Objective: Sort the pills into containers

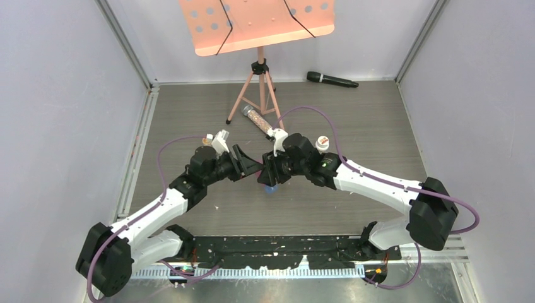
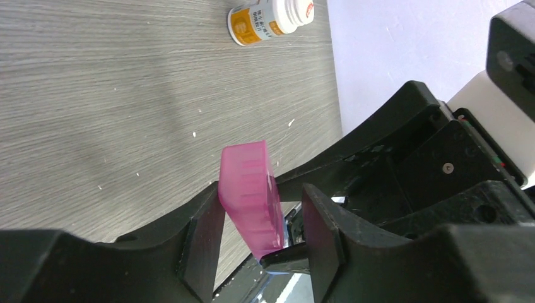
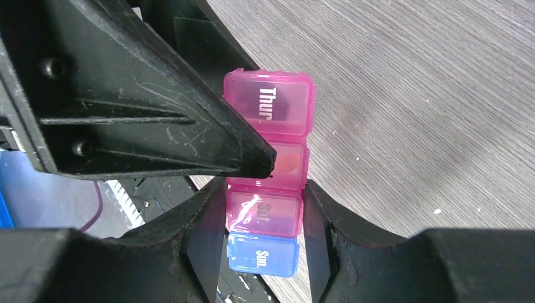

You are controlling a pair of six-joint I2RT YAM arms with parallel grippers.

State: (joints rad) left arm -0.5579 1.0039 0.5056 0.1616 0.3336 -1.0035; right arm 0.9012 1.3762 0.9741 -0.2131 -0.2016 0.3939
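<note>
The pill-box strip (image 3: 277, 107) is pink with a blue end compartment marked "Sun."; its lids look shut. It is held off the table at the centre, with its blue end (image 1: 270, 188) showing in the top view. My right gripper (image 3: 265, 214) is shut on the strip's sides at the "Sat." compartment. My left gripper (image 2: 262, 208) straddles the pink end (image 2: 249, 183) edge-on. One pad touches it and a gap shows at the other pad. Its fingertip (image 3: 262, 161) rests on the second pink lid. No loose pills show.
A white pill bottle with an orange label (image 1: 323, 142) stands behind the right arm and also shows in the left wrist view (image 2: 268, 22). A clear tube of beads (image 1: 255, 117), a music-stand tripod (image 1: 258, 82) and a black microphone (image 1: 332, 79) are further back.
</note>
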